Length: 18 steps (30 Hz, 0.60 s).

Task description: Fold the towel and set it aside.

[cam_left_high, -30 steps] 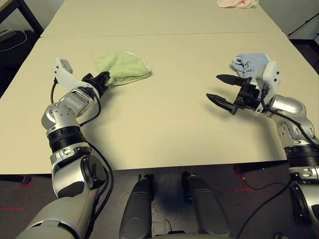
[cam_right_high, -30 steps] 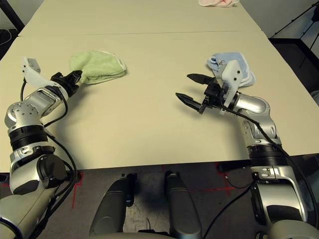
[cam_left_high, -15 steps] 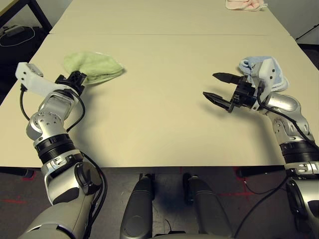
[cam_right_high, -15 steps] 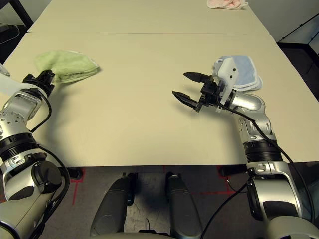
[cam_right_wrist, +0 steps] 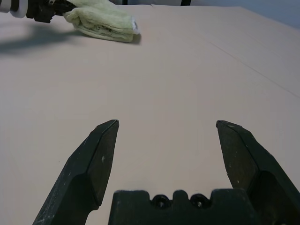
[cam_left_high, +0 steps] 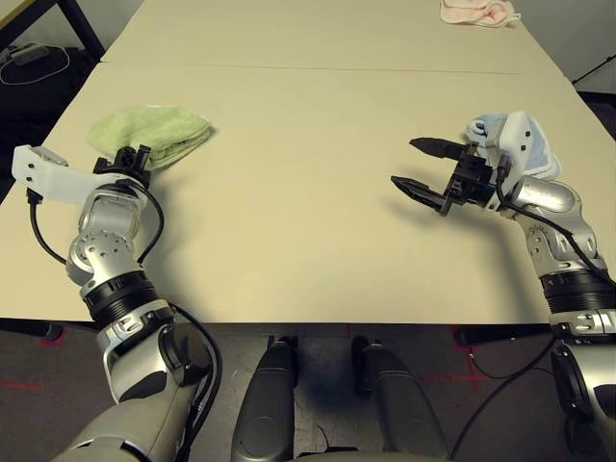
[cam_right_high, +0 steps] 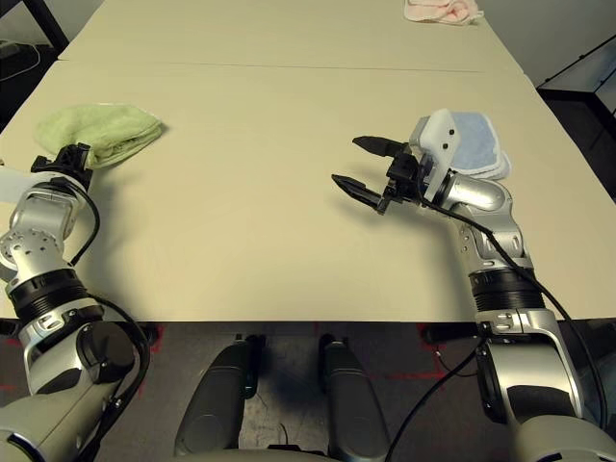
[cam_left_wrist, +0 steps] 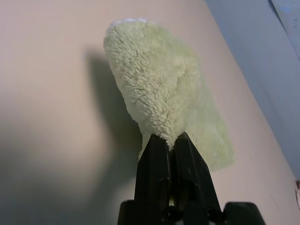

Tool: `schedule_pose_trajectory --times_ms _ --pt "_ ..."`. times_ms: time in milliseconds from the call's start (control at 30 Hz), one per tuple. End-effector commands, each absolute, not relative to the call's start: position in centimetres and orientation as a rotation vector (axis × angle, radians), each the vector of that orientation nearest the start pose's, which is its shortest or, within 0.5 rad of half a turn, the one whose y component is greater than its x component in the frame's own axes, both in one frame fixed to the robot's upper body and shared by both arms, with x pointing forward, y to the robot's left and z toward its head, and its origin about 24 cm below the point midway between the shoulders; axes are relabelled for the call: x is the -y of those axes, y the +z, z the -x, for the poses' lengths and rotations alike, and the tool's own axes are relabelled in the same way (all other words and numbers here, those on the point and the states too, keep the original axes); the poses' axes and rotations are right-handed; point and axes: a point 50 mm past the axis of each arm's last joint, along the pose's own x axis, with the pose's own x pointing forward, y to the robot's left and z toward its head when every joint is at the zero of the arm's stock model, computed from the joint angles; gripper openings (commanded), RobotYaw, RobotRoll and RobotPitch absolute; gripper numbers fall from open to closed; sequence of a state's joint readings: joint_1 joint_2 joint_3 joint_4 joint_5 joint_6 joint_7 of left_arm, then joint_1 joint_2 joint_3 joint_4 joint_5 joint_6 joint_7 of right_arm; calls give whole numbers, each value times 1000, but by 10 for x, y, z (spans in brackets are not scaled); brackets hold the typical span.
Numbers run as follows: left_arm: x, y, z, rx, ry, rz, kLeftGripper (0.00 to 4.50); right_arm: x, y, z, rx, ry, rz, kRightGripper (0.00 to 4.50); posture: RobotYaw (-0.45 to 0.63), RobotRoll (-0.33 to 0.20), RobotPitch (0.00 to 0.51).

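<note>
Folded light green terry towel [cam_left_high: 152,135] lies directly ahead of the left gripper [cam_left_wrist: 169,140], fingers clamped on its near corner. Right gripper [cam_left_high: 422,165], gaping empty, stands well apart.

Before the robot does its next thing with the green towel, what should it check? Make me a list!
1. Left end effector shut on the green towel: ok.
2. Towel folded into a bundle: ok.
3. Towel lying near the table's left edge, set aside: ok.
4. Towel let go: not ok, its corner is pinched.
5. Right end effector open, holding nothing, hanging above bare table: ok.
6. Pale blue towel and pink cloth apart from the green towel: ok.
</note>
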<state>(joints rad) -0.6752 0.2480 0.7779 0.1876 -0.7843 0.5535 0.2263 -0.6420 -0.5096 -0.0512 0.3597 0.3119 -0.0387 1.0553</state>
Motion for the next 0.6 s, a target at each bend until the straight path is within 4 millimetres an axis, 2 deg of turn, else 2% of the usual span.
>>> schedule_pose_trajectory --times_ms 33,467,600 --pt "-296 164 -319 116 355 907 39 198 178 -334 233 976 338 4500 126 0 179" --pt "-295 162 -316 129 398 956 39 198 178 -336 234 973 340 4500 120 0 180" --pt "-290 163 -319 103 347 932 39 198 178 -336 234 971 340 4500 118 0 181"
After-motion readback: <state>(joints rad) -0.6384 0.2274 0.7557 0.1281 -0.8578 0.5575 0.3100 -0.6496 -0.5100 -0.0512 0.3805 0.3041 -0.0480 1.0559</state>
